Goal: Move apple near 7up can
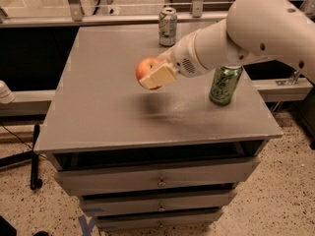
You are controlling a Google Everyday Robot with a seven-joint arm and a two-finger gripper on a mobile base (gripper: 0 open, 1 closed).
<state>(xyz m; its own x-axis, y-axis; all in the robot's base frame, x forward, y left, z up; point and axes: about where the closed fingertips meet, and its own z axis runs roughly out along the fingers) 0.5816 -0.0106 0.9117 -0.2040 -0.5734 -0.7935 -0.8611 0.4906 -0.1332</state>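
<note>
Holding apple, tool above grey tabletop

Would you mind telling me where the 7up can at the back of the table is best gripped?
Probably across its mid-body, coming from the front: the 7up can stands upright, its round sides free. The gripper, above the table's middle, is shut on the apple.

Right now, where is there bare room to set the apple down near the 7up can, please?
The gripper, jaws shut on the apple, hangs over mid-table. Bare tabletop lies left of the 7up can and in front of it; the right edge, by the green can, is crowded.
</note>
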